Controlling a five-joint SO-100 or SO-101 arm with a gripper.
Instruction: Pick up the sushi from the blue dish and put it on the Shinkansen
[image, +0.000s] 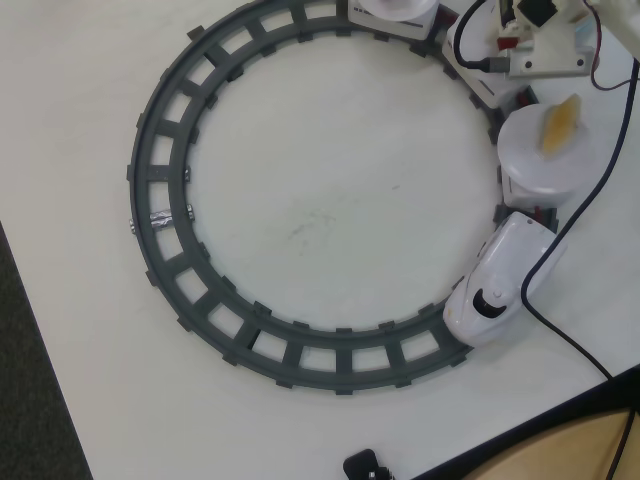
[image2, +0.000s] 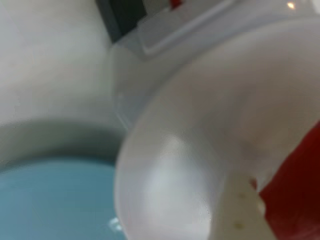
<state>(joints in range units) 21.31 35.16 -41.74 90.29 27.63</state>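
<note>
So the Shinkansen (image: 497, 282) sits on the dark grey track (image: 170, 240) at the right side of the loop in the overhead view, nose pointing toward the bottom of the picture. Right behind it is a car with a round white plate (image: 548, 152), and a pale yellowish sushi piece (image: 560, 126) sits on that plate. Another white plate (image: 392, 8) peeks in on the track at the top edge. The arm's white body (image: 540, 40) is just past the plate car, with a black cable (image: 560, 240) trailing down beside the train. The wrist view is super blurry: the blue dish (image2: 50, 200) fills the lower left corner. Can't tell how open the claw is or if it's got anything.
</note>
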